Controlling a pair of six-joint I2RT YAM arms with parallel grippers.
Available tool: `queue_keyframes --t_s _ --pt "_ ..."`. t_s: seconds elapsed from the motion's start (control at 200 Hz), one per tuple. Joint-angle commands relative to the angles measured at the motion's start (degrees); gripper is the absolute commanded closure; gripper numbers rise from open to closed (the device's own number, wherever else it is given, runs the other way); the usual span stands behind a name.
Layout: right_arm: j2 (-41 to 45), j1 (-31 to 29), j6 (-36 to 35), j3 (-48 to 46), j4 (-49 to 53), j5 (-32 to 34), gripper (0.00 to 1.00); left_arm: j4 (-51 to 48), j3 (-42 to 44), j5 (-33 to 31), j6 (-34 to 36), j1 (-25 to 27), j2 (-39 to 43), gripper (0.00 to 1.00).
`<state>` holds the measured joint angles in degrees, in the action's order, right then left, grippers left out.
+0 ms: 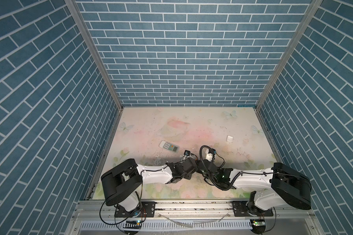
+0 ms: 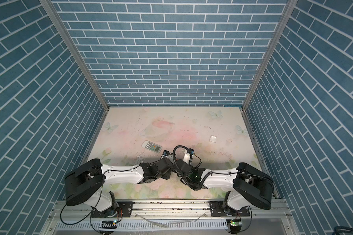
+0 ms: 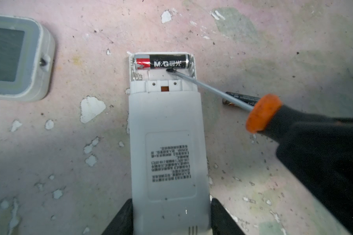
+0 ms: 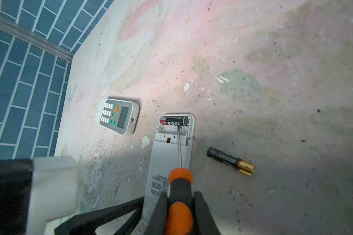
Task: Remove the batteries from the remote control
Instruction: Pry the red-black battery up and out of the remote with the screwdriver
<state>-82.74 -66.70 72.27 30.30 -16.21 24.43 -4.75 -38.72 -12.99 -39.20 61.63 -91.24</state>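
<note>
My left gripper (image 3: 170,215) is shut on the near end of a white remote control (image 3: 167,126) that lies face down with its battery bay uncovered. One black-and-red battery (image 3: 167,62) sits in the bay's far slot; the slot beside it is bare. In my right gripper (image 4: 179,205), shut on its handle, is an orange-and-black screwdriver (image 4: 179,183) whose tip touches that battery (image 4: 174,121). One dark battery with a gold end lies on the table next to the remote.
A second remote (image 1: 169,147) lies face up just beyond the left gripper, close to the held one (image 4: 117,116). A small white cover (image 1: 229,139) rests further back on the right. Blue brick walls (image 4: 18,81) enclose the table.
</note>
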Motion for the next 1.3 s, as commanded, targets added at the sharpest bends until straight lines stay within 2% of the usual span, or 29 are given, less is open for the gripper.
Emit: queue_keyframes --t_s 0.0,0.85,1.105,1.295 --pt "-2.8 -0.5 3.1 -0.9 7.7 -1.8 1.00 -14.4 5.1 10.3 -2.3 0.1 -6.7 0.51" --pt "-4.9 -0.7 3.6 -2.3 2.6 -2.5 1.00 -14.9 4.4 10.5 -2.2 0.0 -7.5 0.52" --pt "-1.6 -0.3 2.3 -4.4 -0.5 -3.2 1.00 -14.5 5.0 10.3 -2.4 0.1 -6.9 0.49" --pt "2.0 -0.2 1.4 -4.6 1.0 -3.7 1.00 -15.2 4.5 10.1 -2.0 0.0 -6.9 0.41"
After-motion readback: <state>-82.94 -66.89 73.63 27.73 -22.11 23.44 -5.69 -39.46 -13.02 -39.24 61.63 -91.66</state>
